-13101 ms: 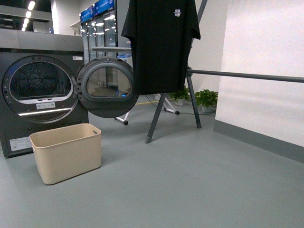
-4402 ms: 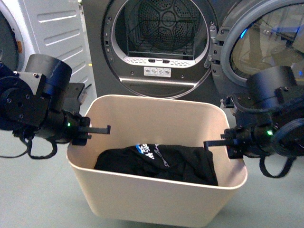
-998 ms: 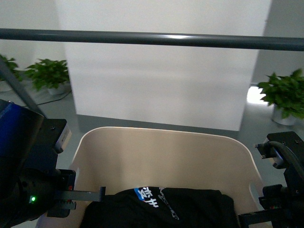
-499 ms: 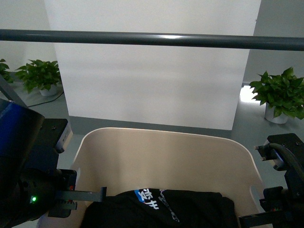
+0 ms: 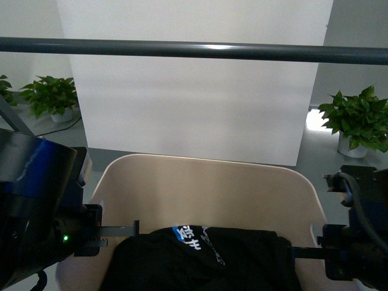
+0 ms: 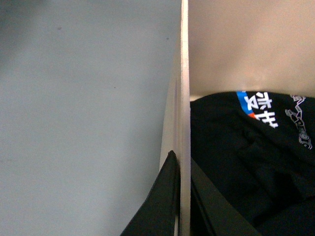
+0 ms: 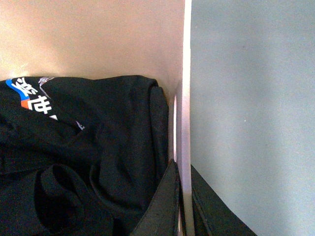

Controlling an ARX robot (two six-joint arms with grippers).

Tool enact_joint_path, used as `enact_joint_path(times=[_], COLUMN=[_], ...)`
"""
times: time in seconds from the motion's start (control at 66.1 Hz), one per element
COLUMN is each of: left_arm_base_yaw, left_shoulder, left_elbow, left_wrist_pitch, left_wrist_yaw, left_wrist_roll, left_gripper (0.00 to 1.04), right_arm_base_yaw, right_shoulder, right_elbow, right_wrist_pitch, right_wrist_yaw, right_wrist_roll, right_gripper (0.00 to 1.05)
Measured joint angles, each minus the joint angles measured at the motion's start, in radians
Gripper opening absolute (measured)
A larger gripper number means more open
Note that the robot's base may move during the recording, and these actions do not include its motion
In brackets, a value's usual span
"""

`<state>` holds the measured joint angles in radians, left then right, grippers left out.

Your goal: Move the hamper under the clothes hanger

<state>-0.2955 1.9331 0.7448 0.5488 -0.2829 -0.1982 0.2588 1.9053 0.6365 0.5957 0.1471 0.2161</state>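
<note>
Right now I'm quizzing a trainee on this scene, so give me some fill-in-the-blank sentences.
The hamper holds a ___ garment.
The left end effector and the right end effector each clamp a side ___ of the hamper.
In the front view, the rack bar runs ___ the hamper.
Missing words: black; wall; above.

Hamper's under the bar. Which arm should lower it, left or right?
Neither alone: use both. The left hand is clamped over the left wall of the hamper, the right hand over its right wall, below the bar of the clothes hanger. Lowering with one would probably tilt it.
</note>
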Motion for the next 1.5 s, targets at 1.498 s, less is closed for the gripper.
enact_joint_path(times=[1.498], left_arm_base_yaw=[0.092], left_shoulder=[0.473], left_elbow=[0.357], left_wrist_pitch=[-0.119], left_wrist_yaw=[0.123], left_wrist_roll=[-0.031], left_gripper=[0.04], right_arm_base_yaw=[-0.033], right_shoulder=[0.475], right_elbow=[0.365], right_wrist_pitch=[-0.135], right_wrist_yaw=[-0.005], right_wrist_roll=[-0.036], right_gripper=[0.03])
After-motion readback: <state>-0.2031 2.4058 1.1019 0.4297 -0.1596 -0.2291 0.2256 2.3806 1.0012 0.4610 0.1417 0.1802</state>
